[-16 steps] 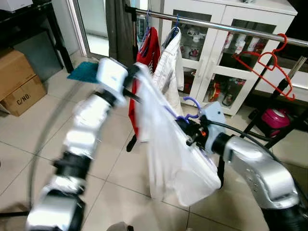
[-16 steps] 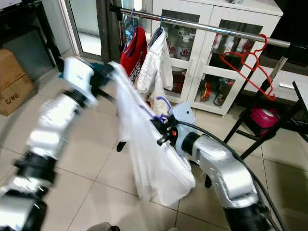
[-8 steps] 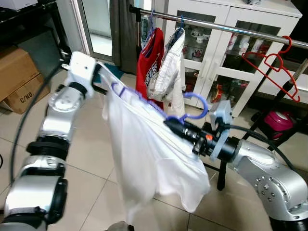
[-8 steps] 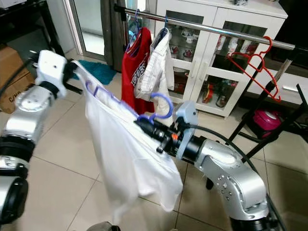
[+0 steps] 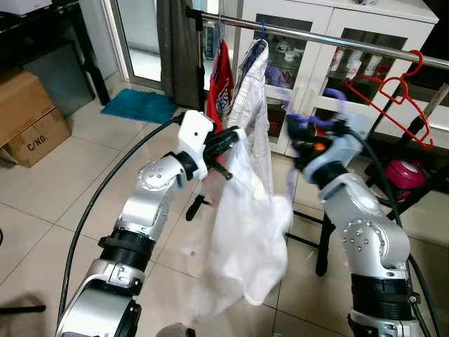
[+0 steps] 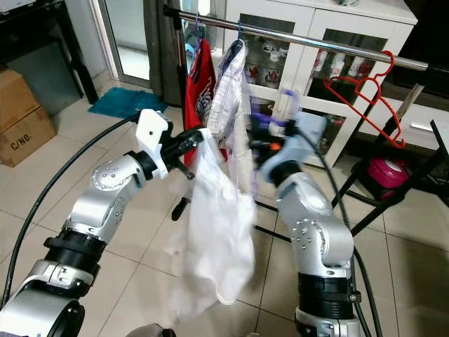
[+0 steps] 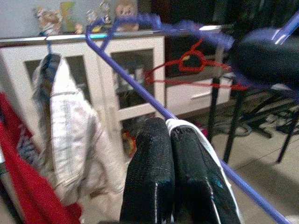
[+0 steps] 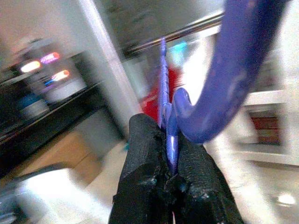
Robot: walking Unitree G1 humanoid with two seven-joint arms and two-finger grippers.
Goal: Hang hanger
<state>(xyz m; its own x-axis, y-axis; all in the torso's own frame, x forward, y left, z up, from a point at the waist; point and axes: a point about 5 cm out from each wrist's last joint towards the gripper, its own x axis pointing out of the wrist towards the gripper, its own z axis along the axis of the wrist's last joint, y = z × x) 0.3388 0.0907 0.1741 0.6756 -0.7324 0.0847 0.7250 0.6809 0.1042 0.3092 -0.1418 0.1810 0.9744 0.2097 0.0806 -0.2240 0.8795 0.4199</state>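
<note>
The right gripper has its jaws clamped on the neck of the purple hanger, lifted just below the steel rail; the left gripper has its jaws pinched tight on the edge of the white garment, which droops between the 2 arms toward the tiled floor. A red shirt and a pale shirt hang on the rail beside it; a red hanger hangs farther along to the robot's right.
</note>
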